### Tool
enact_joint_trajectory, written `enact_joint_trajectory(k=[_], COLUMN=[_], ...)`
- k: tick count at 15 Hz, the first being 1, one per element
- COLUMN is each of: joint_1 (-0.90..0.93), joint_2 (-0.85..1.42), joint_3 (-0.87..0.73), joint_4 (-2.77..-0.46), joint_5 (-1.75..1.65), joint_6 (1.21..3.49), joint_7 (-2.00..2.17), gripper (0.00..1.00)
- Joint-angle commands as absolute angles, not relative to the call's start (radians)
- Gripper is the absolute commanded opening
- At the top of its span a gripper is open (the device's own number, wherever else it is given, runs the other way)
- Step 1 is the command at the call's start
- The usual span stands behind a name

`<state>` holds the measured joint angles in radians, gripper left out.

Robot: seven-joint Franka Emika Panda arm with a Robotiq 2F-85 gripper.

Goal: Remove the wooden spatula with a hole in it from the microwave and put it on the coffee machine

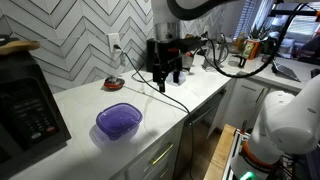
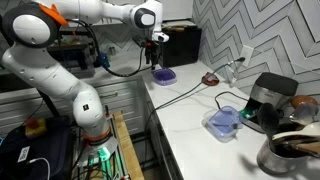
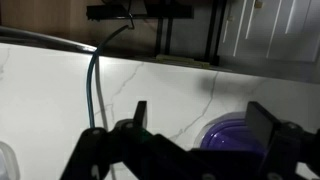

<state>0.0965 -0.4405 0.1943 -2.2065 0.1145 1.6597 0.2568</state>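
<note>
tool [image 3: 200,112] spread wide and empty, purple bowl [image 3: 235,135] at lower right — best swing to the microwave [image 1: 25,105] at frame left, keeping high over bowl and cable [image 3: 93,90].

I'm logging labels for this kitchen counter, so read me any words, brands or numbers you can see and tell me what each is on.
Nothing in these views is legible enough to quote.
On the microwave, the button panel shows pale marks that are too small and blurred to read.
On the coffee machine, no label or brand can be made out.
The wrist view shows no writing.
</note>
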Motion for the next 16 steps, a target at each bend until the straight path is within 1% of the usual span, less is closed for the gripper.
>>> enact_joint_trajectory(k=[1,4,7,9,13,16], joint_1=[0.101,0.101,0.114,0.127,0.126,0.128], joint_2=[-0.439,-0.439,-0.439,-0.419,-0.321,-0.193], joint_3=[0.191,0.191,0.198,0.210,0.286,0.363], joint_4=[-2.204,-2.204,-2.118,-2.016,-1.750,-1.573], joint_5=[0.113,0.113,0.137,0.144,0.067,-0.011], joint_6=[1.657,1.657,1.778,1.821,1.945,2.116], joint_7=[0.258,0.258,0.258,0.266,0.309,0.348], gripper=[1.00,1.00,1.00,1.00,1.00,1.00])
